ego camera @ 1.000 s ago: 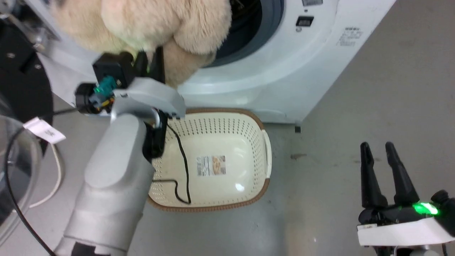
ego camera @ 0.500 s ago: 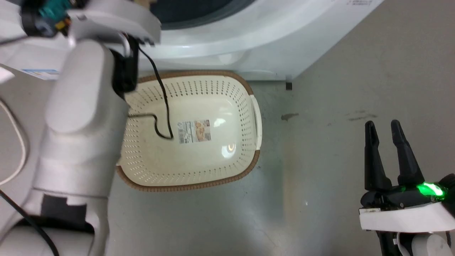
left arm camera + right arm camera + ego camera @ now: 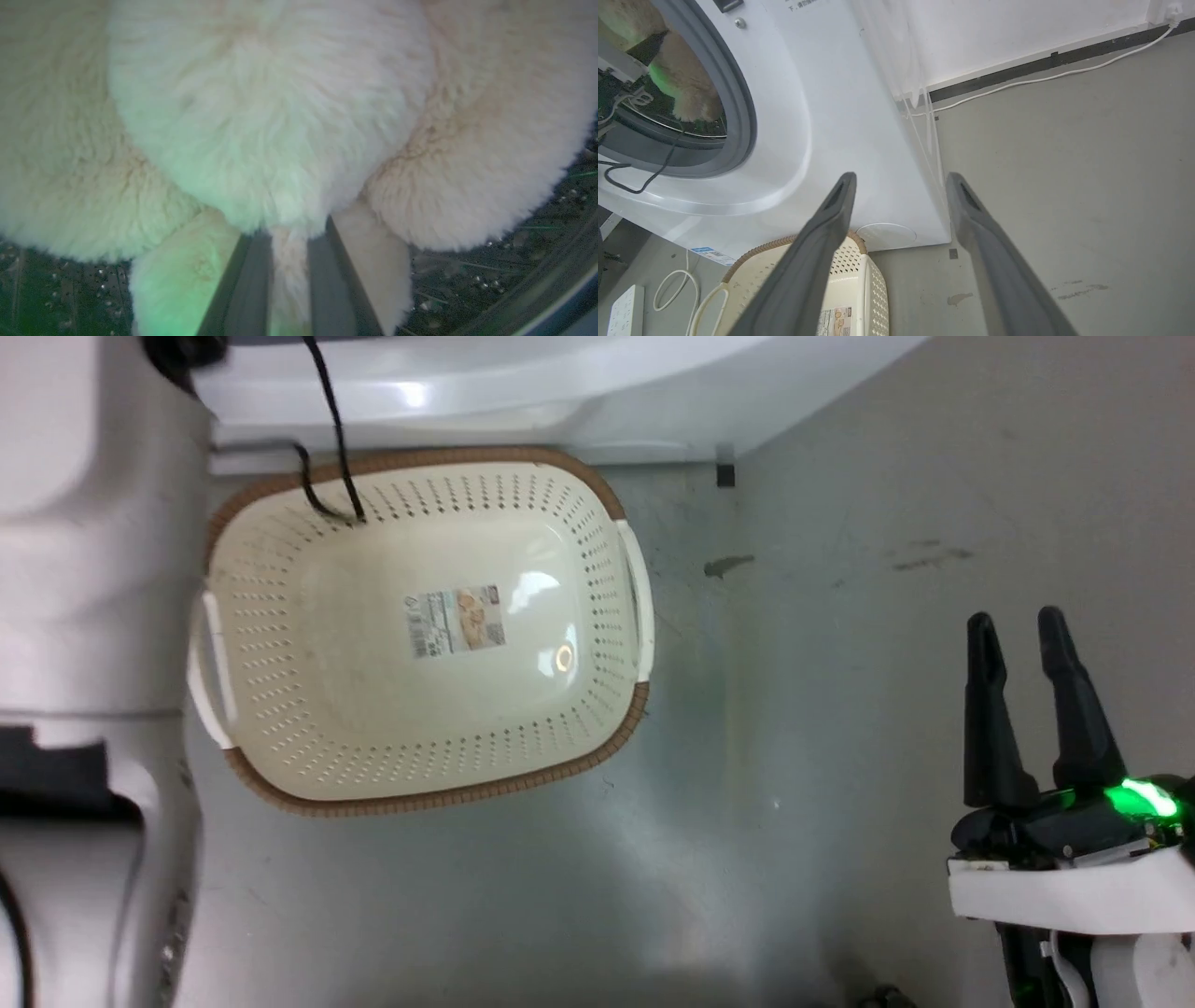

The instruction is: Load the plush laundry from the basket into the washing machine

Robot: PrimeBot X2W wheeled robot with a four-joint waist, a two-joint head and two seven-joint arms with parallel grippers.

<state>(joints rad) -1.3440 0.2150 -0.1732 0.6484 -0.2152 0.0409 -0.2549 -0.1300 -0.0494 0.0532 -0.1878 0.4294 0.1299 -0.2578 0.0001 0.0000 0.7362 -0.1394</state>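
Note:
The fluffy beige plush laundry (image 3: 261, 116) looms close in the left wrist view. My left gripper (image 3: 289, 233) is shut on a tuft of its fur, with the perforated steel drum (image 3: 490, 280) below. In the right wrist view the plush laundry (image 3: 686, 79) sits inside the washing machine (image 3: 840, 116), past its grey door ring. The cream basket (image 3: 373, 700) stands empty on the floor before the washing machine (image 3: 523, 392), its label showing. My right gripper (image 3: 1015, 621) hangs open over bare floor, right of the basket (image 3: 859, 280); the right gripper (image 3: 901, 177) holds nothing.
My pale left forearm (image 3: 84, 569) runs up the left edge, and its black cable (image 3: 331, 429) droops over the basket's far rim. A white cable (image 3: 1045, 77) runs along the wall base. A white power strip (image 3: 626, 308) lies left of the basket.
The head camera has tilted down, so the washer and basket slid up the picture. The left gripper and plush have passed out of its top edge. The right gripper stays open.

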